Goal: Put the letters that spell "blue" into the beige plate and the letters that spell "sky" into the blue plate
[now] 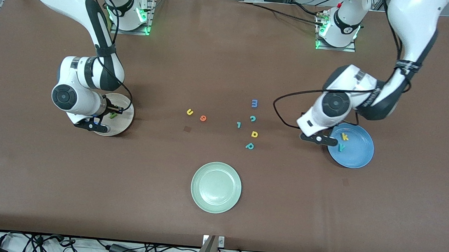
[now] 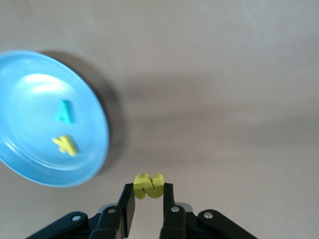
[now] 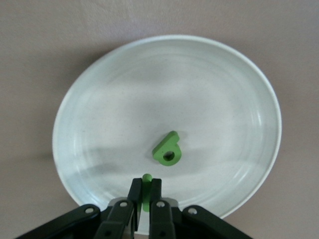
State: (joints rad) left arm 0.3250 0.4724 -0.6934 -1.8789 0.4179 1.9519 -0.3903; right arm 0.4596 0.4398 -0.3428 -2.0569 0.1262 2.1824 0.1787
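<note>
Right gripper (image 3: 143, 195) fingers pinch thin green l (image 3: 146, 191) over beige plate (image 3: 99, 124), green b (image 3: 167, 150) inside. Left gripper (image 2: 149, 199) fingers pinch yellow s (image 2: 148, 185) beside blue plate (image 2: 30, 99), over desk (image 1: 219, 211).

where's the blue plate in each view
Front view: blue plate at the left arm's end of the table, partly under the left gripper.
Left wrist view: it fills the picture's edge.
Right wrist view: not in it.
Shared landmark: the yellow k beside the teal y.

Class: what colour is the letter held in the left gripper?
Yellow: the letter, clearest in the left wrist view.
</note>
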